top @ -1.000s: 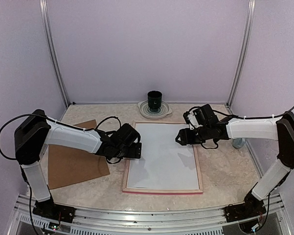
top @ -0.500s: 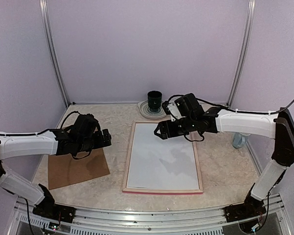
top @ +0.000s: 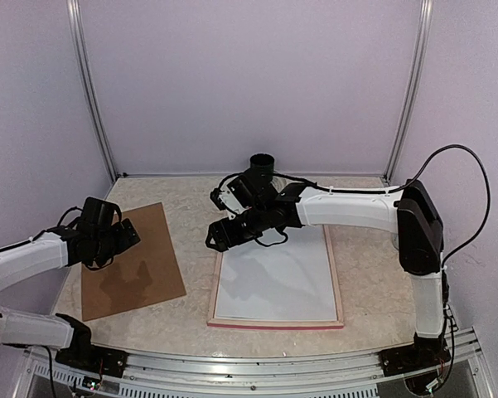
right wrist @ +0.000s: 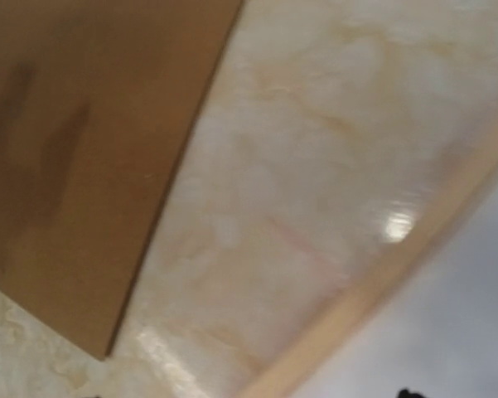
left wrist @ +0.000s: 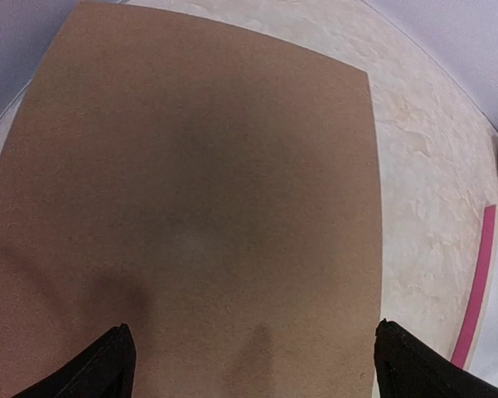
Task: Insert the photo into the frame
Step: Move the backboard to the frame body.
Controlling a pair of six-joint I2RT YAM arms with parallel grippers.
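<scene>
1. Left fingers [top: 123, 233]: spread wide with nothing between them, hovering above the brown backing board [top: 137, 265] that lies flat near the left edge of the worktop [top: 373, 282]
2. Right fingers [top: 218, 235]: reaching across to the far left corner of the frame [top: 337, 282], above the bare strip between board and frame; the wrist view barely shows them, so I cannot tell how far apart they stand; nothing appears to be held
3. The frame lies flat in the middle of the worktop, pale wood back upward, its pink front showing only as a thin line along the near edge
4. Contents of the frame: a white sheet [top: 273, 282] fills the opening; no landscape print shows anywhere, so this may be the photo face down, though it could equally be a mat; I cannot tell which
5. Progress, as a judgement: if the sheet is the photo, the insertion itself is done; what looks left is laying the backing board over it, since the board is apart from the frame
6. A dark cup [top: 263, 162] stands at the far edge, partly hidden behind the right arm; its inside cannot be seen
</scene>
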